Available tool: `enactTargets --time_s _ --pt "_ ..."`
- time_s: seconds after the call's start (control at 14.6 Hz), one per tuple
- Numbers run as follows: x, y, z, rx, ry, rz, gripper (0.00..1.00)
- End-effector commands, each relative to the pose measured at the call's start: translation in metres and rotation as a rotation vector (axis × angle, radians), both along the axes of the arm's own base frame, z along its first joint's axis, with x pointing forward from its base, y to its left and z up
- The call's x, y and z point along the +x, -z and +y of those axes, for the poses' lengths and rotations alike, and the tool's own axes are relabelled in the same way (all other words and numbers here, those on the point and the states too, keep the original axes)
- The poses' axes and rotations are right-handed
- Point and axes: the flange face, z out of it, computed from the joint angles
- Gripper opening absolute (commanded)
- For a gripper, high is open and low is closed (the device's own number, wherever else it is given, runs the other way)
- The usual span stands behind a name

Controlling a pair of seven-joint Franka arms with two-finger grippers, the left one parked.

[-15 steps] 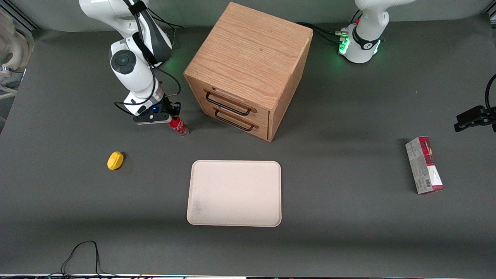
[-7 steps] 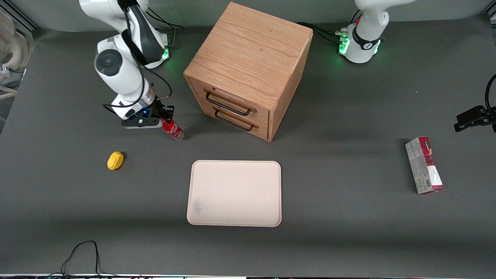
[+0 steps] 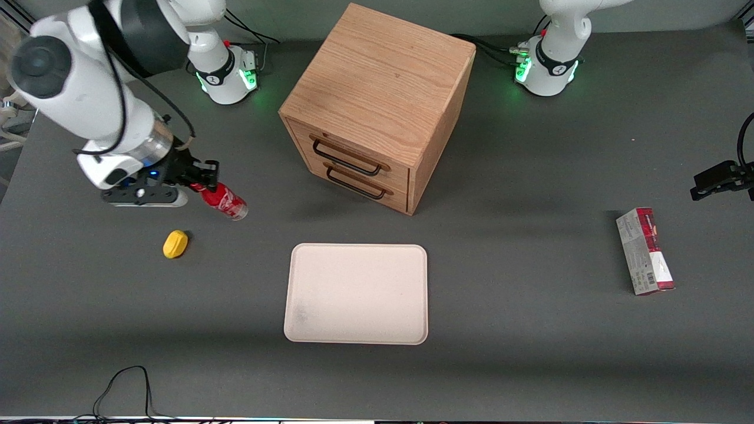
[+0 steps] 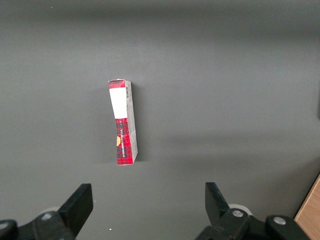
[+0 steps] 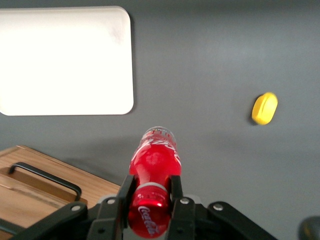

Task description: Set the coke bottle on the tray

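A dark grey table seen from the front, with a working robot arm holding a small coke bottle (image 3: pixel 222 201) in the air above the tabletop, toward the working arm's end of the table. The gripper (image 3: pixel 197 175) has its two black fingers (image 5: pixel 176 192) clamped on the bottle's neck just below the red cap, so the bottle hangs tilted with its clear base pointing down and toward the middle of the table. In the right wrist view the bottle (image 5: pixel 154 187) sits between both fingers, red label with white script facing the camera. The cream tray (image 3: pixel 357 293) lies flat on the table with nothing on it, nearer the front camera than the bottle and well apart from it. A wooden cabinet (image 3: pixel 377 103) with two drawers and dark handles stands farther from the camera than the tray. A small yellow lemon-shaped lump (image 3: pixel 175 244) rests on the table near the bottle, nearer the camera. A red-and-grey carton (image 3: pixel 644 251) lies toward the parked arm's end of the table
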Motion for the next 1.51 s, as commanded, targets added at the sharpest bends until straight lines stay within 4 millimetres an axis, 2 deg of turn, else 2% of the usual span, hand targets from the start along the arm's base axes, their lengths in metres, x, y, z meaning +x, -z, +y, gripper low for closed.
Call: enactTargets --time_s 0.0,0.21,0.34,0.55,0.69,0.82,0.96,1.24,1.44 --pt "0.056 -0.022 0.008 0.03 -0.017 -0.026 0.0" --pt "0.092 -0.035 0.007 0.067 -0.001 -0.106 0.0" --pt "0.113 -0.028 0.008 0.098 0.008 -0.158 0.0" --pt "0.14 0.017 0.029 0.108 -0.008 -0.211 0.0" --pt "0.161 0.062 0.042 0.138 -0.006 -0.242 0.0" --pt "0.172 0.11 0.058 0.095 -0.042 -0.249 0.0" --pt "0.175 0.144 0.07 0.06 -0.072 -0.237 0.0" --pt "0.175 0.189 0.086 0.054 -0.103 -0.238 0.0" --pt "0.174 0.214 0.091 0.069 -0.082 -0.241 0.0"
